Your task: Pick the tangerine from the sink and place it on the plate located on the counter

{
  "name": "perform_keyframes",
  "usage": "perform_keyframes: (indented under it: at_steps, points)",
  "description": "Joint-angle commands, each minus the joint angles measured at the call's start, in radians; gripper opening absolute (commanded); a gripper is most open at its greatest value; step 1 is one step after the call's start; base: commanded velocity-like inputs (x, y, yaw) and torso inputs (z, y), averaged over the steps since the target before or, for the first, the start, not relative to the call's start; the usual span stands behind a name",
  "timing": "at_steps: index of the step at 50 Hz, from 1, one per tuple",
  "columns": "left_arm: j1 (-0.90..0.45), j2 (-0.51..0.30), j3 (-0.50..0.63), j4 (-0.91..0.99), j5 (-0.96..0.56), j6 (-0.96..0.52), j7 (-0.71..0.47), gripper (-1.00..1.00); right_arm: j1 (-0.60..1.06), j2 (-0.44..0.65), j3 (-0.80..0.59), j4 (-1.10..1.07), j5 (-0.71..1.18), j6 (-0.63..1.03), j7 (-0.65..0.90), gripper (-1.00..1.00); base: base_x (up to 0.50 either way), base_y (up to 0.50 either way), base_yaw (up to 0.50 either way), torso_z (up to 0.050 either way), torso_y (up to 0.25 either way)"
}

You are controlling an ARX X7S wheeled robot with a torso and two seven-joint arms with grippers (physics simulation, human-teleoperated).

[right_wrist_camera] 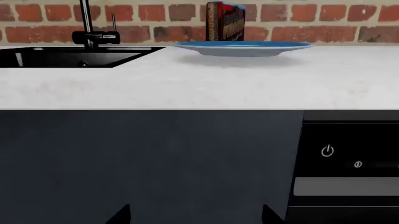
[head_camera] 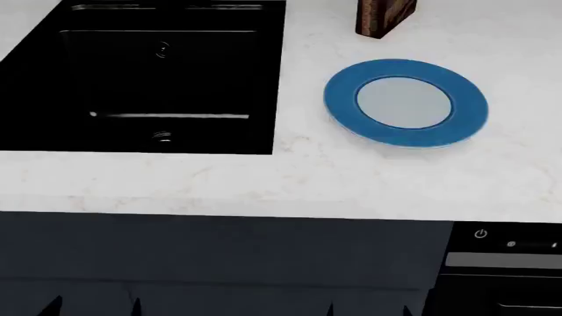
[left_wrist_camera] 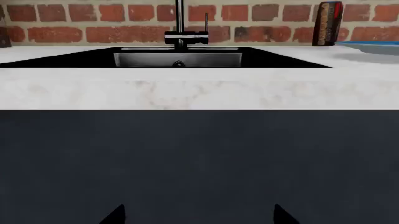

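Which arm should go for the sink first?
Left, probably. The left gripper sits low in front of the sink; the right gripper is nearer the plate. Tangerine isn't visible yet.

Sink [head_camera: 141,79] set into the counter [head_camera: 307,178] toward its left, plate [head_camera: 406,102] on the counter right of the sink, box [head_camera: 383,16] behind the plate near the back edge, tap [left_wrist_camera: 181,28] behind the sink

Faucet [left_wrist_camera: 181,35], brown box [head_camera: 383,16], brick wall [right_wrist_camera: 311,21].
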Motion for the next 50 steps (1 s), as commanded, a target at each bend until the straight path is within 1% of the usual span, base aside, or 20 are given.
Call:
perform_keyframes:
  at_steps: [1,8,12,13,36,50]
  points:
    - [0.001,-0.012,0.013,0.003,-0.012,-0.002,-0.013,1.0,0.0,0.012,-0.014,-0.004,0.012,0.003,0.014,1.0,0.0,0.0,0.0,0.0,0.0]
    - [0.017,-0.034,0.046,0.066,-0.04,-0.06,-0.044,1.0,0.001,0.036,-0.043,0.009,0.04,-0.001,0.044,1.0,0.0,0.0,0.0,0.0,0.0]
    - [0.03,-0.043,0.057,0.104,-0.08,-0.082,-0.034,1.0,0.005,0.043,-0.054,0.018,0.048,-0.004,0.055,1.0,0.0,0.0,0.0,0.0,0.0]
    - [0.032,-0.049,0.066,0.111,-0.076,-0.101,-0.035,1.0,0.005,0.045,-0.058,0.021,0.049,-0.006,0.058,1.0,0.0,0.0,0.0,0.048,0.029]
    - [0.028,-0.085,0.108,0.111,-0.099,-0.08,-0.074,1.0,0.009,0.073,-0.091,0.038,0.102,-0.006,0.095,1.0,0.0,0.0,0.0,0.05,0.026]
    - [0.034,-0.101,0.116,0.137,-0.145,-0.102,-0.082,1.0,0.009,0.087,-0.107,0.015,0.121,0.007,0.118,1.0,0.0,0.0,0.0,0.05,0.024]
